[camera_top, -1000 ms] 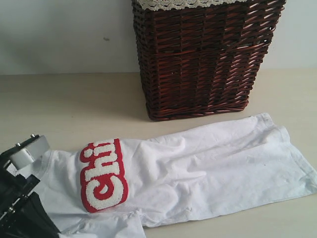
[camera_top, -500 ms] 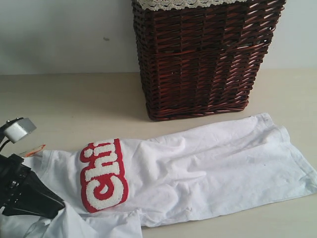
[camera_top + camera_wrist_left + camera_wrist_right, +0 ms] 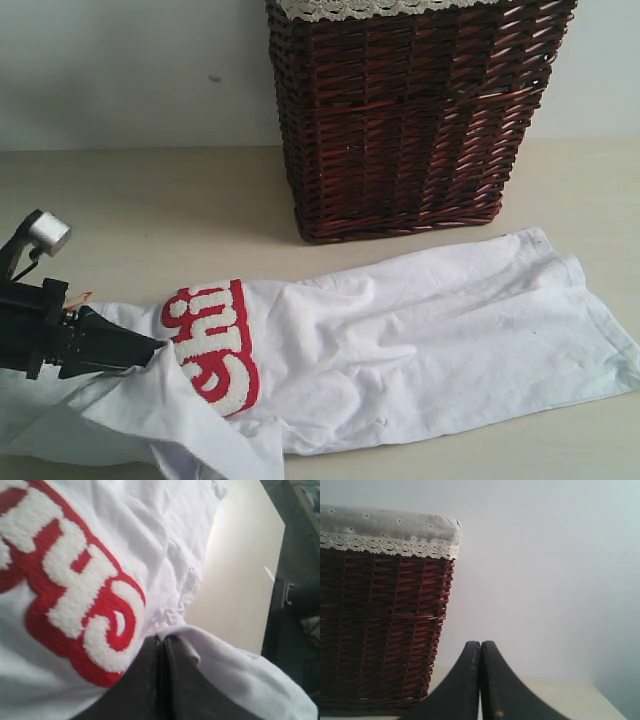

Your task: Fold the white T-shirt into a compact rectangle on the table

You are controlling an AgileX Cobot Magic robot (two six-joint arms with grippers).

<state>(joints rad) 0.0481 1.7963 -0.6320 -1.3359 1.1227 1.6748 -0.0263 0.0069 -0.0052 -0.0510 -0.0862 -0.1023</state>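
Note:
The white T-shirt (image 3: 430, 340) lies lengthwise along the front of the table (image 3: 150, 210), its red strip of fuzzy white lettering (image 3: 215, 345) towards the left. My left gripper (image 3: 155, 350) is shut on a fold of the shirt's left end and holds it raised over the edge of the lettering. In the left wrist view the closed tips (image 3: 161, 639) pinch white cloth (image 3: 235, 670) just right of the lettering (image 3: 75, 580). My right gripper (image 3: 480, 645) is shut with nothing in it and faces the wall; it does not show in the exterior view.
A tall dark brown wicker basket (image 3: 410, 120) with a lace-edged lining stands on the table just behind the shirt's middle, and also shows in the right wrist view (image 3: 375, 620). Bare table surface (image 3: 240, 580) lies beside the shirt. A pale wall rises behind.
My left gripper has swung towards the back and a little to the right with the shirt's left end pinched in it. The dragged fold now covers the lower left part of the lettering. The rest of the shirt has not moved.

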